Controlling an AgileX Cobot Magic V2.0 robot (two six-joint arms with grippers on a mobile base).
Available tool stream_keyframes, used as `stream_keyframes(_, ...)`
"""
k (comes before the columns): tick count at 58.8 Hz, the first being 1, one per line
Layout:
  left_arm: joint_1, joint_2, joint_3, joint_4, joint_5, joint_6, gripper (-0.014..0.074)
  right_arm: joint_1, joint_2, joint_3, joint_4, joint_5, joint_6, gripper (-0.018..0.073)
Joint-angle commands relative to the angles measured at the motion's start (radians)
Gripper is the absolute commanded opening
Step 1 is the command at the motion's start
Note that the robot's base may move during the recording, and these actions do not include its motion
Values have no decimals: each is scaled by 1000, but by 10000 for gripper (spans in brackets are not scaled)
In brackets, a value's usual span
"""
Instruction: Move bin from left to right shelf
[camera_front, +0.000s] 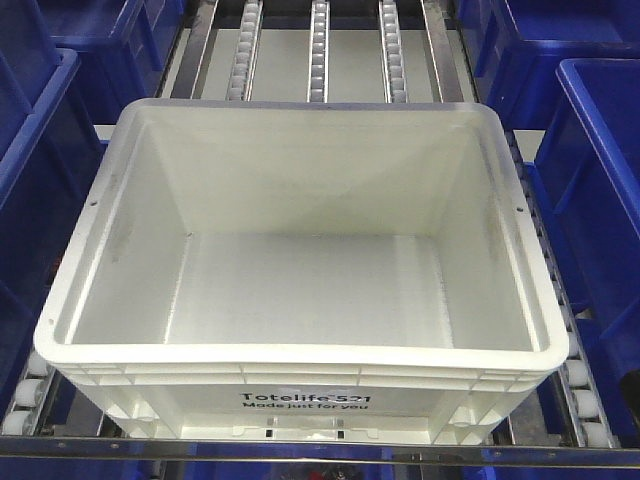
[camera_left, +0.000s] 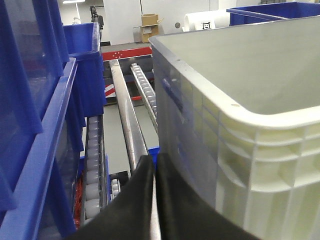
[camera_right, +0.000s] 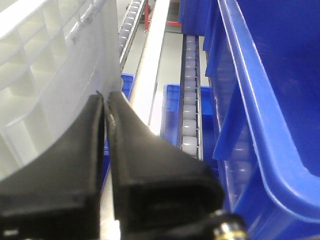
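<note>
The white bin sits empty on the roller shelf, its printed front facing me. Only a dark part of my right gripper shows in the front view, at the lower right edge. In the left wrist view my left gripper is shut with nothing between its black fingers. It lies low alongside the bin's ribbed left wall, close to it; contact cannot be made out. In the right wrist view my right gripper is shut and empty too, its tips right beside the bin's right wall.
Dark blue bins flank the white one at the left and right. Roller tracks run back behind it. A steel rail and rollers lie in the narrow gaps beside each gripper, with blue bin walls close by.
</note>
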Motion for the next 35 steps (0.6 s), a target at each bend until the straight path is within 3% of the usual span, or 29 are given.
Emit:
stream_keyframes(1,-4,-15,19,-9,-68,-7,-6,-1,-10,19,-9,-74,-8,-8)
stream_keyframes(35,-4,-15,19,-9,-68,-7,-6,-1,-10,19,-9,-74,-8,-8)
